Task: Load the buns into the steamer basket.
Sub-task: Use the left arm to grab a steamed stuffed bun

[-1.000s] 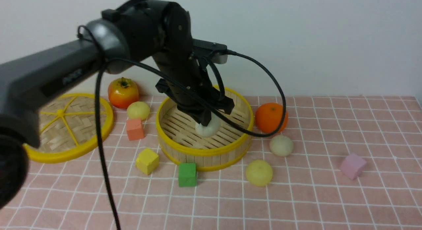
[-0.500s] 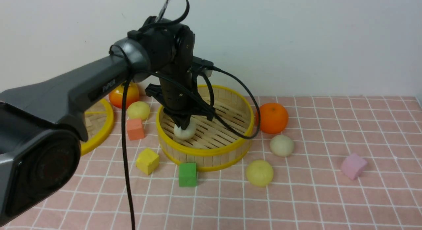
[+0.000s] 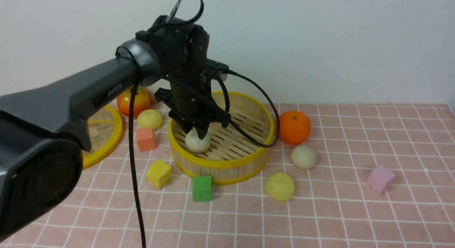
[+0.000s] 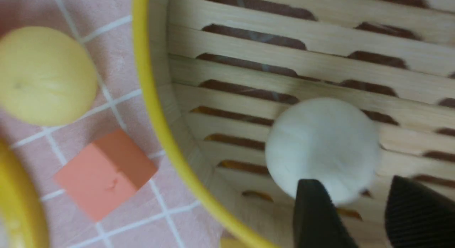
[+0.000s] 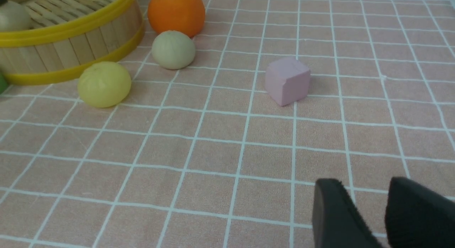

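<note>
**Left gripper (image 3: 198, 133) hovering inside the steamer basket (image 3: 220, 163)**

I'm seeing its fingers (image 4: 316, 212) standing apart, gripping nothing; the off-white bun (image 4: 321, 148) is lying just under their tips on the slats (image 4: 284, 34). My right gripper (image 5: 371, 214) is hanging parted too.

White bun (image 3: 196, 145) in steamer basket (image 3: 221, 165), left pincer (image 3: 199, 133) above

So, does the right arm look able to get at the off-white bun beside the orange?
Probably yes: the off-white bun sits on open cloth, with nothing between it and the right fingers.
</note>
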